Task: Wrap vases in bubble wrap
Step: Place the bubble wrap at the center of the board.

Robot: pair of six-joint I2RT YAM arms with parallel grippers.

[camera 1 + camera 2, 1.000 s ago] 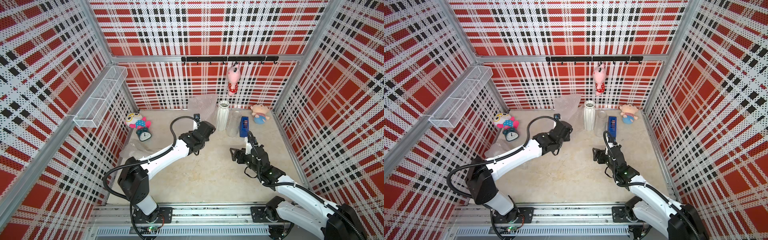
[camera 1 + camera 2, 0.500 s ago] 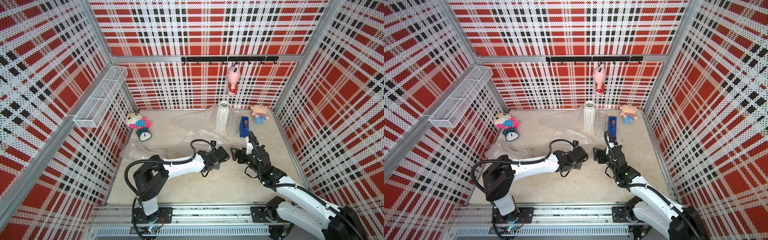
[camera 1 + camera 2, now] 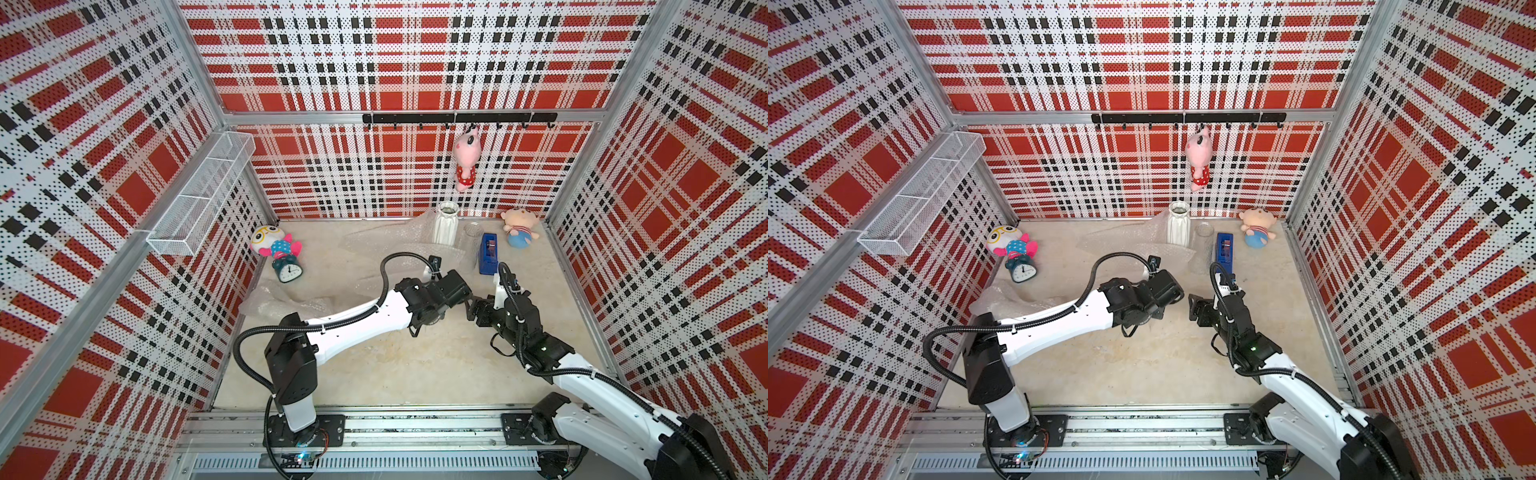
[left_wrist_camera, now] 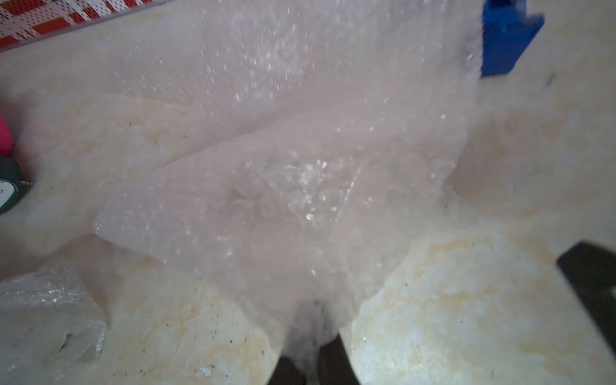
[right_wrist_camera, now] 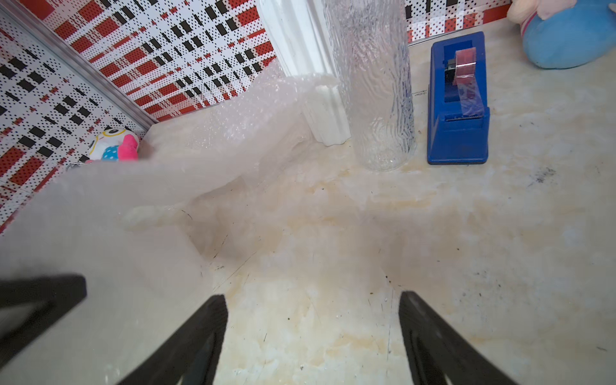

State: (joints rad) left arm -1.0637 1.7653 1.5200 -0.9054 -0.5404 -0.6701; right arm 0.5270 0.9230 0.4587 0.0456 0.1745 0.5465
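The left jaws pinch a corner of the bubble wrap (image 4: 300,166). The right jaws are wide open and empty. The sheet leans on the white ribbed vase (image 3: 446,224) at 12 o'clock. A hard pull may tip it onto the glass vase (image 3: 469,239).

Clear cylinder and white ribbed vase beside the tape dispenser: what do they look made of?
Clear cylinder: likely glass, see-through, wavy-textured wall with bright glints. White ribbed vase: probably glazed ceramic, opaque, smooth sheen along the ribs; moulded plastic not excluded.
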